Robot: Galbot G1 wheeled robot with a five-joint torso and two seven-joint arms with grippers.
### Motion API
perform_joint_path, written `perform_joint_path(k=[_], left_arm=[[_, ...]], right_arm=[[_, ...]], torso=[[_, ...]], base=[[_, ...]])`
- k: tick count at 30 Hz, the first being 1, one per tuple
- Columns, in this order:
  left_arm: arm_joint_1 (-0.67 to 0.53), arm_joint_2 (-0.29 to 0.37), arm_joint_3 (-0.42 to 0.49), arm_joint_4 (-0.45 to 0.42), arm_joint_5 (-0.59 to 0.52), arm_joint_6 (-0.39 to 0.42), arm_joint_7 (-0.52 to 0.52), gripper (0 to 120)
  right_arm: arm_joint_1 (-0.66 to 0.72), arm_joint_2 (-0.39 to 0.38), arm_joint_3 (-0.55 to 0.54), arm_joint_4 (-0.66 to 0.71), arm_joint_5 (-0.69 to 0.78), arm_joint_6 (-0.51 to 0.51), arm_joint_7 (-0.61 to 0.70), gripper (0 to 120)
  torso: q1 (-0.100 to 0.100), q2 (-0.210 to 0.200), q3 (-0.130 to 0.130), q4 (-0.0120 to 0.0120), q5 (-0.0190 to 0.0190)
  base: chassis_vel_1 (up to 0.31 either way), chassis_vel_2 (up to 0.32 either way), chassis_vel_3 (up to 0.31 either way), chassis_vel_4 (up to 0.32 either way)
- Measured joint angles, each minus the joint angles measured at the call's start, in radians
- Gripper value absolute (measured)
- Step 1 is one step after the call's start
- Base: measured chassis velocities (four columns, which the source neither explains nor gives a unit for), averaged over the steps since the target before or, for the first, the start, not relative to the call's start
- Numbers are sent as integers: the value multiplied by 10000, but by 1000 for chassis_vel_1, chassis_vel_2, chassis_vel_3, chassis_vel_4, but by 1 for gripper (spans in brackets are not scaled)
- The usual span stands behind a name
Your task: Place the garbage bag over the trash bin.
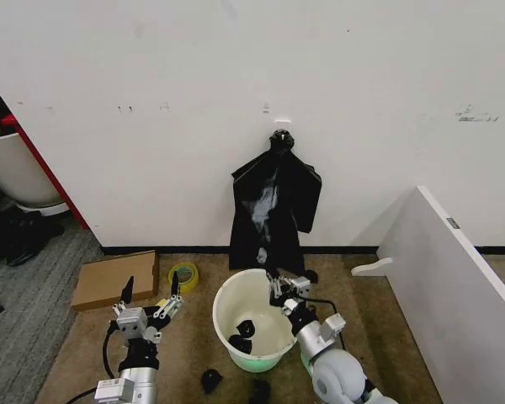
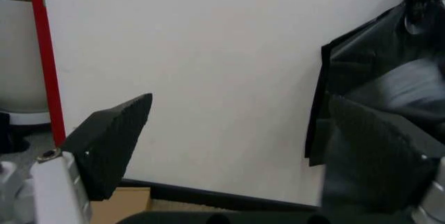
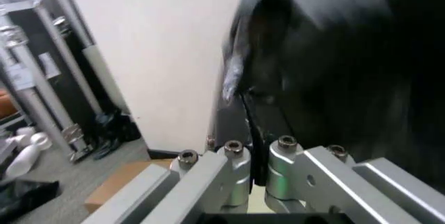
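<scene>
The garbage bag point(image 1: 273, 210) is pinched between the right gripper's point(image 1: 287, 287) fingers.

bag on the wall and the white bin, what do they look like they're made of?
Garbage bag: looks like thin glossy black plastic film, going by its creases, limp drape and bright sheen patches. Trash bin: probably rigid moulded plastic, smooth and semi-matte, with an even white wall, a rolled rim and a pale green base.

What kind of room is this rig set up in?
Probably an office or lab corner turned test area, not a home. Cues: brown carpet below a bare white wall, with a cardboard box and tape roll on the floor. The garbage bag hangs on the wall behind the trash bin.
</scene>
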Motion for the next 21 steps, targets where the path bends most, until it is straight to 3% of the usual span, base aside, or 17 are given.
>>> perform_joint_path(k=[6, 14, 21], left_arm=[[-84, 17, -19, 130, -46, 7, 1, 100], [-166, 63, 21, 252, -100, 25, 107, 100], [-257, 1041, 38, -267, -2229, 886, 1343, 100]], right_arm=[[-287, -149, 57, -74, -646, 836, -1149, 0], [-331, -18, 228, -24, -1243, 1485, -1758, 0], [-985, -162, 186, 321, -2587, 2272, -1864, 0]], torso=[[0, -1, 0, -2, -1], [0, -1, 0, 0, 0], [0, -1, 0, -2, -2]], base=[[0, 0, 0, 0], [0, 0, 0, 0], [0, 0, 0, 0]])
